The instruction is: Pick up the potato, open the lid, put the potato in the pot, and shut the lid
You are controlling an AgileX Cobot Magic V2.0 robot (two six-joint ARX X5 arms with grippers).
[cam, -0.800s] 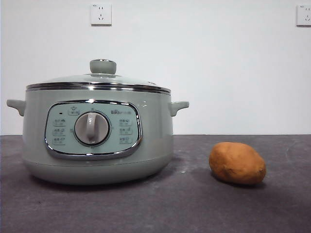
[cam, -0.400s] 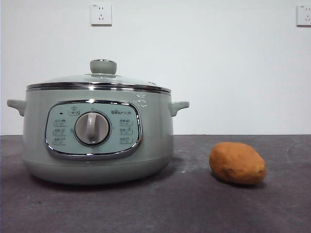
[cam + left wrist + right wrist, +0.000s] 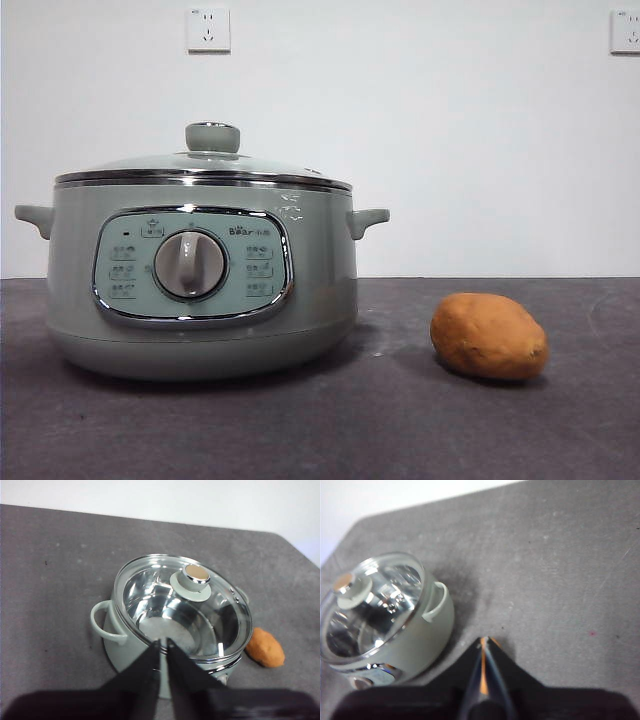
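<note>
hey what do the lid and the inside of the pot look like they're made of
The lid looks like clear glass with a shiny chrome rim: you can see straight through it. Its knob looks like glossy pale green plastic with a chrome ring and a tan top. The inside of the pot looks like polished steel, mirror bright with reflections; the outside looks like glossy pale green plastic or enamel.

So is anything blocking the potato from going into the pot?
Yes. The lid sits shut on the pot, covering its opening. The potato lies on the table beside the pot, apart from it, with nothing between them.
</note>
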